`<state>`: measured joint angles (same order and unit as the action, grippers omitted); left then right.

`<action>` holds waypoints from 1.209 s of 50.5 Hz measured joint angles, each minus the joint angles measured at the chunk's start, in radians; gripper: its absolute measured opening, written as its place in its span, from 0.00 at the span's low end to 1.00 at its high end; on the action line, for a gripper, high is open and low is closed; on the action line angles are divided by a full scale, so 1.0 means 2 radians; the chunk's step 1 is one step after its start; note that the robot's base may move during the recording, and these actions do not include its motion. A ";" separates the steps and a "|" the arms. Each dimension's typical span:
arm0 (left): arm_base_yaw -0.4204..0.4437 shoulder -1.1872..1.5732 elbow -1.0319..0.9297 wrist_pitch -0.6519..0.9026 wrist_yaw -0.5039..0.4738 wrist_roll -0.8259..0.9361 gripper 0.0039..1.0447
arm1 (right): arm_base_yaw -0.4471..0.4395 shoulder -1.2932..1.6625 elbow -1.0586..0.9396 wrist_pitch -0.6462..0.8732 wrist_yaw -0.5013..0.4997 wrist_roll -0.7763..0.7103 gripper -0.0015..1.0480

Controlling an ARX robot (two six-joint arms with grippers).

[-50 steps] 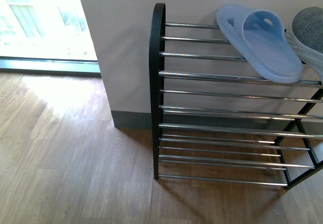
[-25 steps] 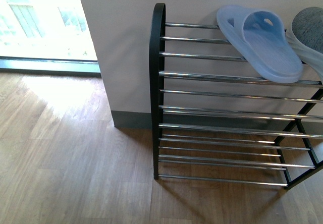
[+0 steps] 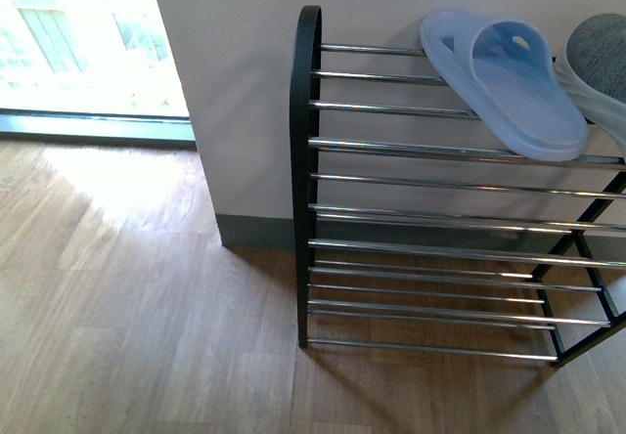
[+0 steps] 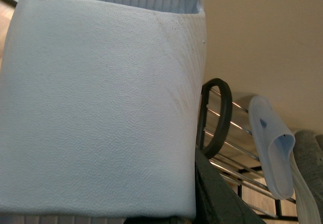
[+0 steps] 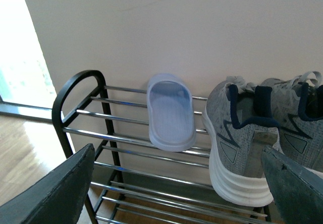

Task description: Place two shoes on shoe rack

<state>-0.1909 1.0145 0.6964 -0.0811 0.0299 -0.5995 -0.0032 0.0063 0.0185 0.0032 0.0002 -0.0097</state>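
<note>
Shoe rack [image 3: 411, 146], black frame with chrome bars, standing against the wall. On its top tier, 1 pale blue slide [image 3: 509, 82] lies sole down, just beside 2 grey knit sneakers [image 5: 242, 143] with navy lining and thick white soles, heels outward. A 2nd pale slide [image 4: 101, 108] fills the left wrist view.

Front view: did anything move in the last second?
Nothing visibly changed. The slide and the sneaker beside it lie on the rack's top tier as before, and no arm shows in this view.
</note>
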 joint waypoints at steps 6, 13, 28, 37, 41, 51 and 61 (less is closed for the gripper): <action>-0.043 0.089 0.064 0.007 0.004 0.018 0.02 | 0.000 0.000 0.000 0.000 0.000 0.000 0.91; -0.086 0.194 0.138 0.023 0.016 0.036 0.02 | 0.000 0.000 0.000 0.000 0.000 0.000 0.91; -0.125 0.343 0.249 0.048 0.049 0.010 0.02 | 0.000 0.000 0.000 0.000 0.000 0.000 0.91; -0.144 0.398 0.311 0.047 0.070 -0.007 0.02 | 0.000 0.000 0.000 0.000 0.000 0.000 0.91; -0.157 0.426 0.346 0.044 0.076 -0.015 0.02 | 0.000 0.000 0.000 0.000 0.000 0.000 0.91; -0.177 0.478 0.393 0.053 0.089 -0.047 0.02 | 0.000 0.000 0.000 0.000 0.000 0.000 0.91; -0.183 0.503 0.397 0.067 0.073 -0.080 0.02 | 0.000 0.000 0.000 0.000 0.000 0.000 0.91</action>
<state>-0.5564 2.0209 1.4899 0.0525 0.1768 -0.7605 -0.0032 0.0059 0.0185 0.0032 0.0002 -0.0097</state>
